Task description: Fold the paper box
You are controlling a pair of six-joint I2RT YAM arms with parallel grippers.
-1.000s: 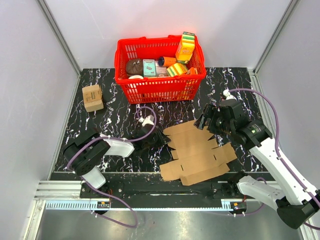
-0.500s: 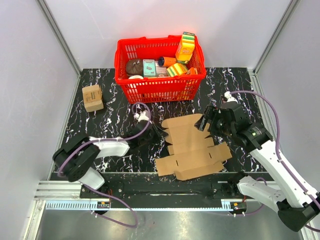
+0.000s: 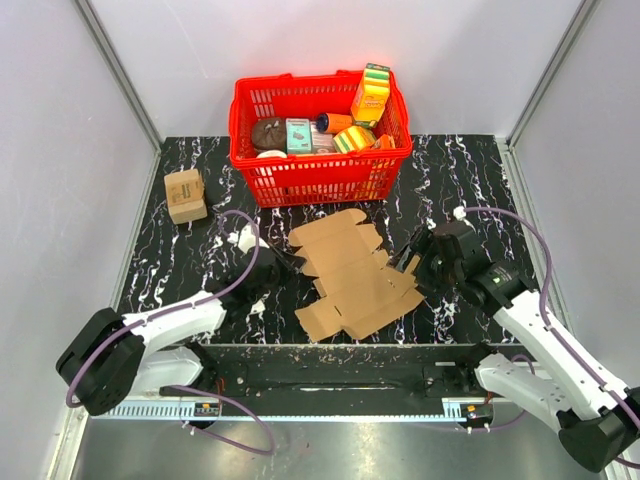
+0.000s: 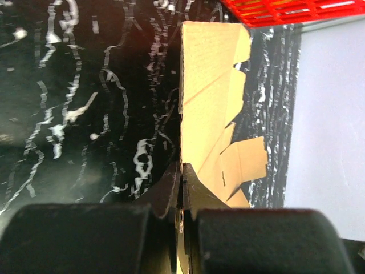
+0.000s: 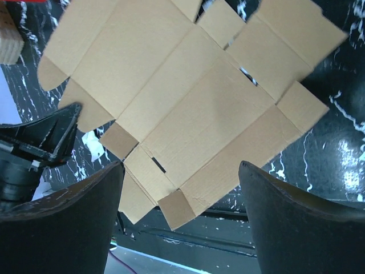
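Toward the table's (image 3: 190, 250) near edge, the paper box (image 3: 350, 275) is unfolded, its left side raised — left gripper (image 3: 285, 264) clamped on its left edge, right gripper (image 3: 408, 262) spread wide and empty just right of it

Black marbled table (image 3: 460, 170) with red basket (image 3: 320, 170), small tan box (image 3: 186, 195), flat paper box (image 3: 350, 275).

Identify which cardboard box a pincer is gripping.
The flat unfolded paper box, pinched by the left pincer; the small tan cube box sits apart, untouched.
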